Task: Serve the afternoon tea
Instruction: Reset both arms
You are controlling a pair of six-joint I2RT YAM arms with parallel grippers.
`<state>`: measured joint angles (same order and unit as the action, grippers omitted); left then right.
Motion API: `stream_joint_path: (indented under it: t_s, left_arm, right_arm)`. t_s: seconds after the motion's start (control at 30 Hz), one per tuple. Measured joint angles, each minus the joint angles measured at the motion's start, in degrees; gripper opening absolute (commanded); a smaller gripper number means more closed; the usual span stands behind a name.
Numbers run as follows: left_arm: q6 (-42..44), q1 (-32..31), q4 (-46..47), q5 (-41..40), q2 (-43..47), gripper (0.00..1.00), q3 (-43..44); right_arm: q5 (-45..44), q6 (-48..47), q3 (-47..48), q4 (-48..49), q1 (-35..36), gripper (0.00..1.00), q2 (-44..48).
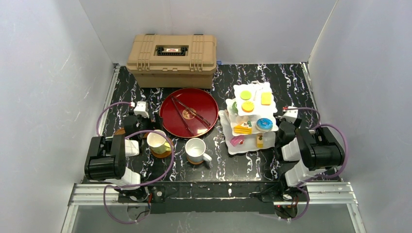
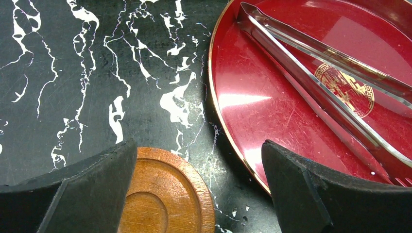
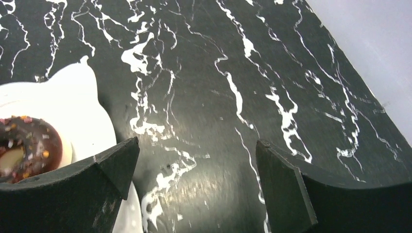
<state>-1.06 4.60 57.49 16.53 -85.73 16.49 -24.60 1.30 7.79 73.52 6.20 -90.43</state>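
We record left jaws apart and empty above a bare saucer [image 2: 165,194] beside the red tray [image 2: 243,97], right jaws likewise apart by the stand [image 3: 92,114], toy cakes [image 1: 266,98] on its tiers, white mug [image 1: 195,149] and pale-yellow mug [image 1: 156,141] on saucers mid-counter: serving looks largely done, the spare saucer perhaps remaining.

Plain white walls [image 1: 48,73] box in a black tabletop [image 1: 286,77] veined with white: one panel outboard of the left end effector [image 2: 199,150], one outboard of the right end effector [image 3: 197,145], a third ahead of both. Soft light glints off the surface.
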Motion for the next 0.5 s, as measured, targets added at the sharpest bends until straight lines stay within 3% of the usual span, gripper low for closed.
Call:
stream_joint_path:
  t_s: [0.17,0.5]
  left_arm:
    - [0.0,0.0,0.2,-0.1,0.0,0.98,0.0]
    - [0.0,0.0,0.4,-0.1,0.0,0.99,0.0]
  right_arm:
    - [1.8,-1.6,6.0,-5.4,0.0,0.98,-1.7]
    - [2.7,-2.0,6.5,-8.7,0.0,1.00,-1.7]
